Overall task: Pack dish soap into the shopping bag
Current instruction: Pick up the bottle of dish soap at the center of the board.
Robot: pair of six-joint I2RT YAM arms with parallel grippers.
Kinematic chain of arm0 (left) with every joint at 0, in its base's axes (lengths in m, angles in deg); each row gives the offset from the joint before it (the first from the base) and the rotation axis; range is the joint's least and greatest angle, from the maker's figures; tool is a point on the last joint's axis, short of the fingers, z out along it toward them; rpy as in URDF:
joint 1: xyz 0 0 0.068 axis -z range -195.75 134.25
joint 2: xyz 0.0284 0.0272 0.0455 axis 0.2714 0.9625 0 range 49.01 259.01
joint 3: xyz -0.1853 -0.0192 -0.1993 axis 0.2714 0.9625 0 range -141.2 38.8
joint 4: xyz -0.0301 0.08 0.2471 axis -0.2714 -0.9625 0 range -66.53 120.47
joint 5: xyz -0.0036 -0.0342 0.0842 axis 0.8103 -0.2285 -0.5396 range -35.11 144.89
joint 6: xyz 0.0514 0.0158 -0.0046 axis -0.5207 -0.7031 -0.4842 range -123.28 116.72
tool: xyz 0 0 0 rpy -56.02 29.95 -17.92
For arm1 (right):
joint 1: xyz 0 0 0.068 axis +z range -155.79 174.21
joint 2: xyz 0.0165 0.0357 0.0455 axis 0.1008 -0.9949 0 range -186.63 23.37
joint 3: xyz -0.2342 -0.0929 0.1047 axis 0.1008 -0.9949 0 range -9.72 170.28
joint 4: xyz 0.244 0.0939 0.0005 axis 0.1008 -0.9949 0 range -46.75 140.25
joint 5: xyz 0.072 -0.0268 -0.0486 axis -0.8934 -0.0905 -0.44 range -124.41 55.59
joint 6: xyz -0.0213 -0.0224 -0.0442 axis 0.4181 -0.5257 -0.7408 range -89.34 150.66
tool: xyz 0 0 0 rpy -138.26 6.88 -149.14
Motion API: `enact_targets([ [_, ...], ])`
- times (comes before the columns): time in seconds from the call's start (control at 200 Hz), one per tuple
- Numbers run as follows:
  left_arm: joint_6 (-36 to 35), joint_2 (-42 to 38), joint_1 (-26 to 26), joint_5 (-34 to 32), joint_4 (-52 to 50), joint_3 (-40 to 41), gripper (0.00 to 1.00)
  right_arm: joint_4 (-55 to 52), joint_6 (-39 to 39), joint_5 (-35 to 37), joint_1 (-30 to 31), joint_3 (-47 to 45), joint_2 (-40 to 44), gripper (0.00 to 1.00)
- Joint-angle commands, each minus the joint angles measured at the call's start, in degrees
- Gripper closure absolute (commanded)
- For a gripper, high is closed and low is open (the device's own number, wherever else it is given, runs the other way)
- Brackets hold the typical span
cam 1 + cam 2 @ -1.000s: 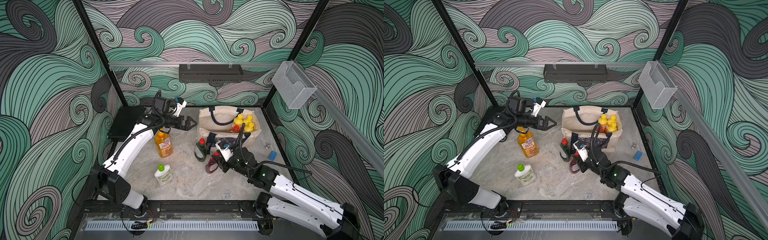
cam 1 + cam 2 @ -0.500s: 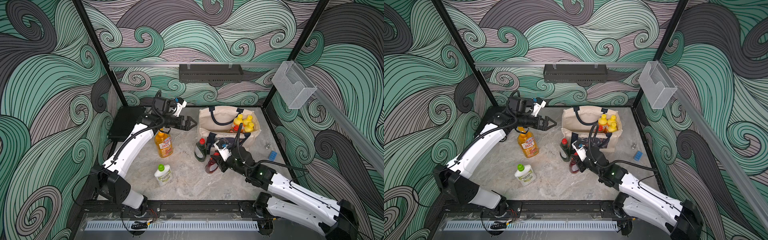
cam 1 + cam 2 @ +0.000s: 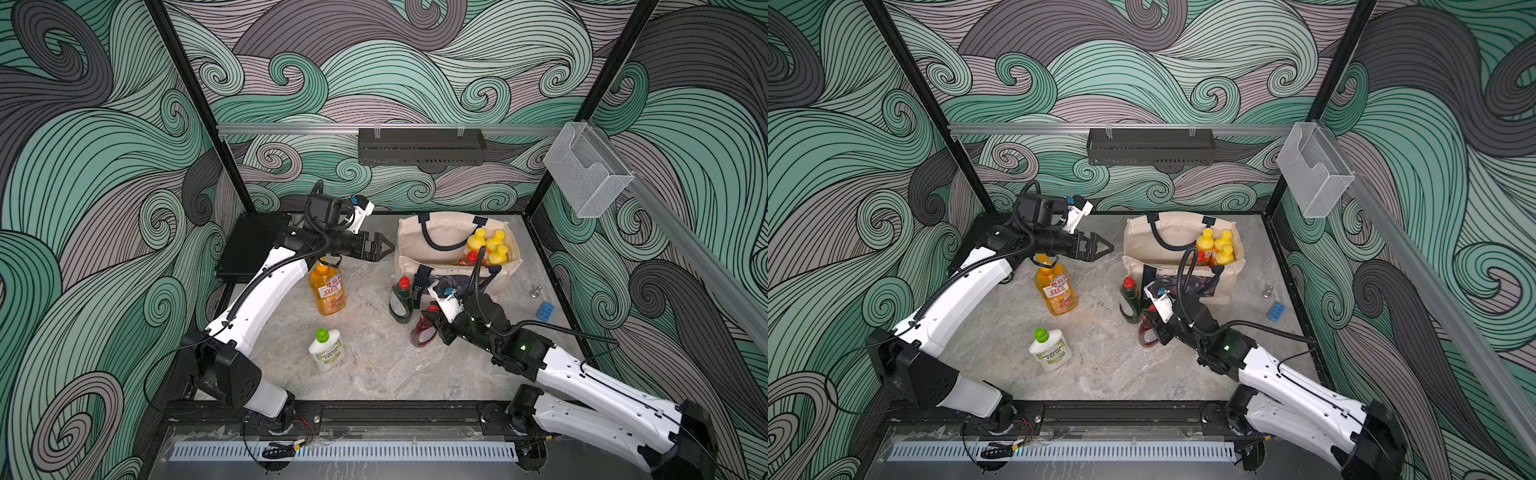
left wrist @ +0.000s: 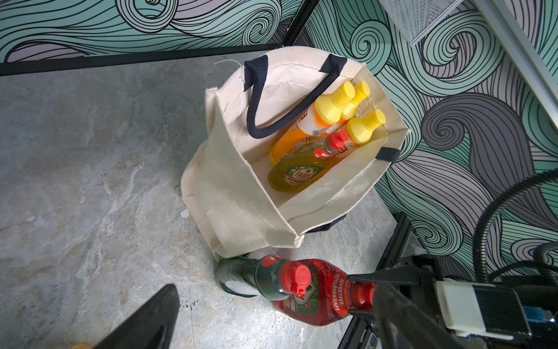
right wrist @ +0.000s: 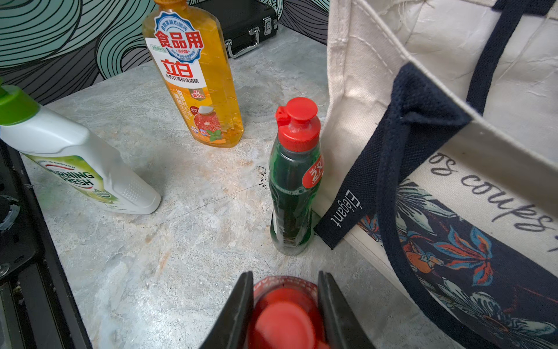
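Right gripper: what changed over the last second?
The right gripper closed its fingers on the red bottle just below the cap; the arm barely shifted. The bottle has not visibly moved. The left gripper, open, the shopping bag and the other bottles stayed put.

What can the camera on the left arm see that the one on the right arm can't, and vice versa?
Only the left wrist view shows inside the bag: three yellow-capped bottles and a Fairy bottle. Only the right wrist view shows the label of the orange bottle, the white bottle, the black case and the floral pocket. Both show the green bottle standing beside the bag and the red bottle with the right gripper at its neck.
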Motion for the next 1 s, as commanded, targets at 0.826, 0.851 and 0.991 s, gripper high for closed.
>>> enact_targets([
  [0.826,-0.4,0.6,3.4,0.1,2.1,0.8,0.01,-17.5,-4.7,5.5,0.5,25.9,-5.0,1.00],
  [0.851,-0.4,0.7,3.4,0.1,2.3,0.9,0.01,-18.2,-4.7,5.6,0.6,27.0,-5.4,1.00],
  [0.991,0.2,1.4,3.9,0.5,3.0,0.7,0.02,-22.1,-4.9,6.4,0.6,33.0,-7.5,1.00],
])
